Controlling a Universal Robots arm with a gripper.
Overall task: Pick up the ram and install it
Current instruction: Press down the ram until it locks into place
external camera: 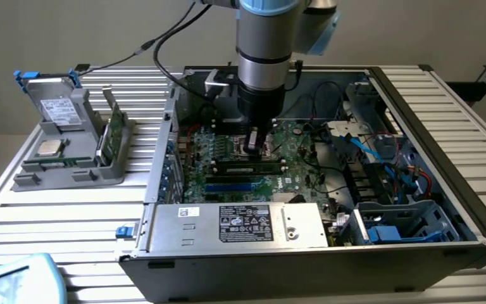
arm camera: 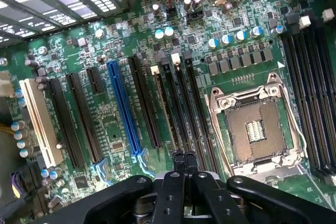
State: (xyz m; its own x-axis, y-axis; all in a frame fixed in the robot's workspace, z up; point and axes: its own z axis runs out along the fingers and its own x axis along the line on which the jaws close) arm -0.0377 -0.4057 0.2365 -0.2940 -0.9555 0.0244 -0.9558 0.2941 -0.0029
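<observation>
Black fingers [arm camera: 178, 182] of my pincer [arm camera: 185, 156] sit closest to the wrist lens, pressed together, tips touching, nothing pinched between them. Just past the tips: green motherboard [arm camera: 105, 129], a bank of long black slots [arm camera: 178, 103], one blue slot [arm camera: 125, 108], one white slot [arm camera: 39, 121]. Open CPU socket [arm camera: 257, 129] with metal frame lies beside the black slots. More black slots [arm camera: 310, 87] on the socket's far side.

Exterior view: my arm [external camera: 264, 57] comes straight down into the open computer case [external camera: 445, 145], pincer [external camera: 255, 140] low over the board, about mid-case. The ram [external camera: 247, 168] lies lengthwise in a slot on the board, just in front of the pincer; pincer not gripping it. Can't tell whether it is fully seated. Blue slot [external camera: 235, 188] sits nearer the camera than the ram. Power supply [external camera: 243, 225] with label fills the case's near edge. Drive cage [external camera: 395, 221] with blue cables toward the exterior view's right.

Outside the case, on the slatted worktop [external camera: 57, 215] at the exterior view's left, a grey holder [external camera: 70, 164] carries a square silver chip [external camera: 50, 148] and an upright green card [external camera: 112, 136].
</observation>
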